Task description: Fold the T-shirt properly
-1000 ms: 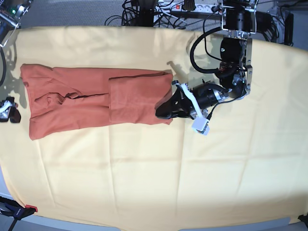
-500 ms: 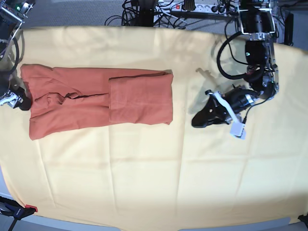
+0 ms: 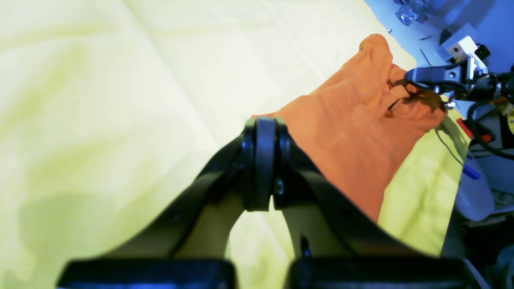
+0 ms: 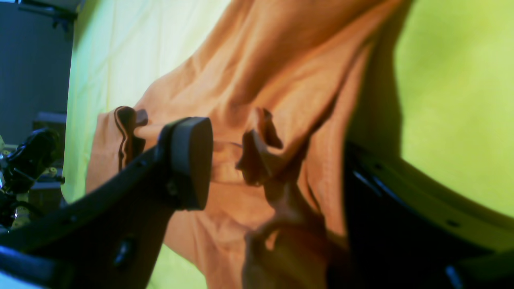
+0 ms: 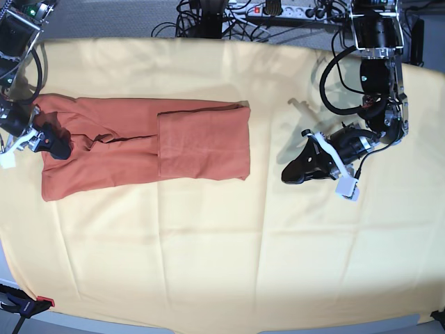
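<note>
The rust-orange T-shirt (image 5: 139, 149) lies flat as a long band, with its right end folded over into a square (image 5: 203, 142). My right gripper (image 5: 57, 144) is at the shirt's left end. In the right wrist view the gripper (image 4: 273, 168) is open, its jaws wide apart on either side of a raised wrinkle of shirt fabric (image 4: 261, 152). My left gripper (image 5: 288, 172) is shut and empty over the yellow cloth, well to the right of the shirt. In the left wrist view its fingers (image 3: 261, 160) are pressed together, with the shirt (image 3: 353, 132) beyond them.
A large pale yellow cloth (image 5: 208, 264) covers the table. Cables and a power strip (image 5: 264, 10) lie beyond the back edge. A clamp (image 5: 28, 305) sits at the front left corner.
My right gripper has moved from the table's left edge onto the shirt's left end. My left gripper drew back to the right, away from the shirt's folded end.
</note>
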